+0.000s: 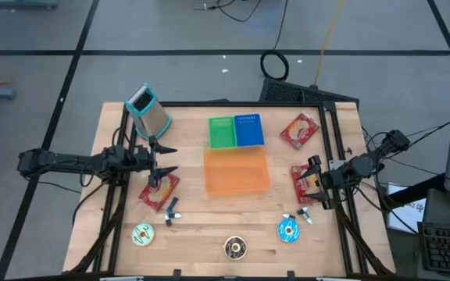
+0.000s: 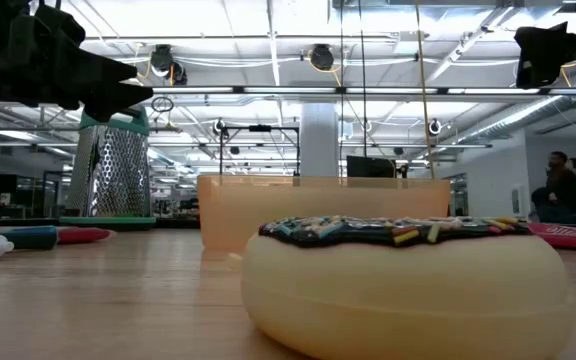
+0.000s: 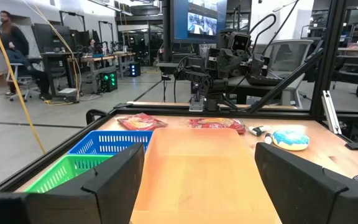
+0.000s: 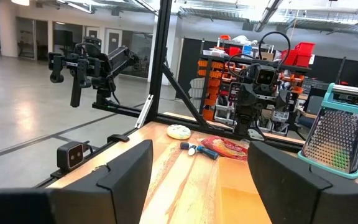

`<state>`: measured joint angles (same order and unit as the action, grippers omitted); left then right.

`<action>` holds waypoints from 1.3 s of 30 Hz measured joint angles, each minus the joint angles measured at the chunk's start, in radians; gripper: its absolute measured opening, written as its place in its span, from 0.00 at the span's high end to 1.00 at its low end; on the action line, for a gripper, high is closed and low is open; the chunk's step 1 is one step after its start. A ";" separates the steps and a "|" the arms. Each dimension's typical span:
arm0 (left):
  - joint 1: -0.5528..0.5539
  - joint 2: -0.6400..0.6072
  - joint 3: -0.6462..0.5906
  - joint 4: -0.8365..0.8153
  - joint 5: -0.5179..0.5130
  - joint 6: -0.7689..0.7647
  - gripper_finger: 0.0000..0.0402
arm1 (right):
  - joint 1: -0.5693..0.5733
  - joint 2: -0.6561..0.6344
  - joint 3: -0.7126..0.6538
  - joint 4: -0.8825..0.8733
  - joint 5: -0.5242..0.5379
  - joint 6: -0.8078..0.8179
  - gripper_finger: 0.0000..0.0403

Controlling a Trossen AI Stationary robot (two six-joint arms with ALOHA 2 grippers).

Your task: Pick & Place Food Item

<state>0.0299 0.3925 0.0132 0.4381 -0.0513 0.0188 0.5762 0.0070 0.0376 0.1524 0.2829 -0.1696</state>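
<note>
Tabletop donut (image 1: 235, 248) lies apart from grippers.

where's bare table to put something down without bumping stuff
Bare wood lies between the orange tray and the front row of three donuts, the chocolate one in the middle. The back left corner beyond the grater is also free. It is crowded beside each open gripper: snack packets sit by the left gripper and the right gripper.
</note>
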 joint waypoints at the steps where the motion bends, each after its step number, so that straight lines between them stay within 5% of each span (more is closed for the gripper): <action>1: 0.000 0.000 0.000 0.000 0.000 0.000 0.24 | 0.000 0.000 0.000 0.000 0.000 0.000 0.37; 10: 0.000 0.000 0.000 0.000 0.000 0.000 0.24 | -0.001 0.000 0.000 0.008 0.084 -0.022 0.37; 19: 0.000 0.000 0.000 0.000 0.000 0.000 0.24 | 0.001 0.000 0.000 0.082 -0.075 0.422 0.37; 34: 0.000 0.000 0.000 0.000 0.000 0.000 0.24 | 0.001 0.000 0.000 0.247 -0.068 0.412 0.37; 39: 0.000 0.000 0.000 0.000 0.000 0.000 0.24 | 0.000 0.001 0.000 0.239 0.035 0.346 0.37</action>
<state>0.0301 0.3926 0.0132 0.4377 -0.0516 0.0189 0.5766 0.0078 0.0372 0.3912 0.3177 0.1761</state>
